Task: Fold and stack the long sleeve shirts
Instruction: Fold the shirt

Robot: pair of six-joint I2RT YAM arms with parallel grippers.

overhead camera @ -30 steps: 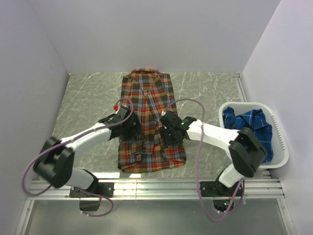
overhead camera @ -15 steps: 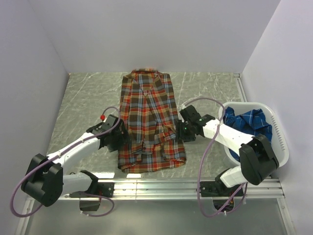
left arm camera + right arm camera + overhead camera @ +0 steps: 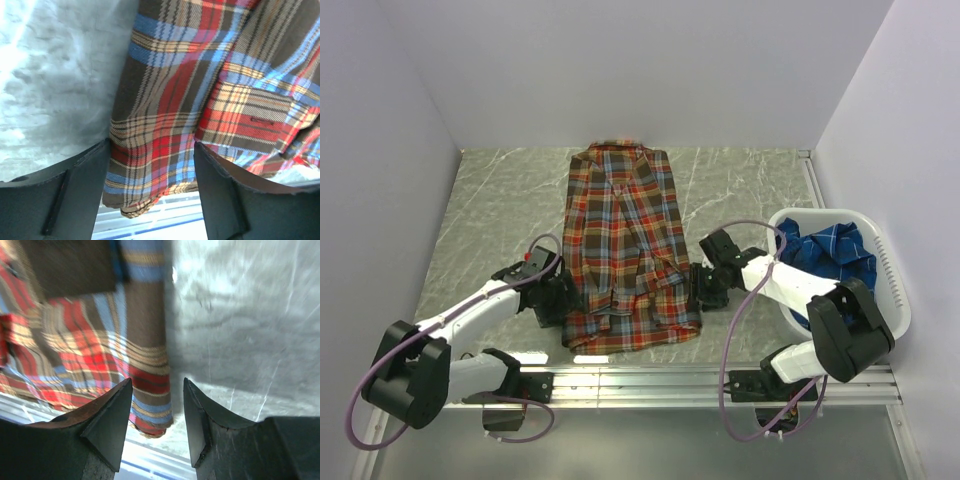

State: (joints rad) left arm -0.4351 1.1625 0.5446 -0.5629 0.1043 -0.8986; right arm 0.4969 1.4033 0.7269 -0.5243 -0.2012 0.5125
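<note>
Red-orange plaid shirt is lying lengthwise in the middle of the table, collar at the far end and sleeves tucked in over the front. It's a long strip, which looks to me like it's ready for a hem-to-collar fold. That's why the left gripper sits at its left edge and the right gripper at its right edge, both low near the hem. Both sets of jaws are partly open, each straddling a side edge of the cloth, nothing pinched yet. The blue shirt sits bunched in the white basket off to the right, out of the way.
</note>
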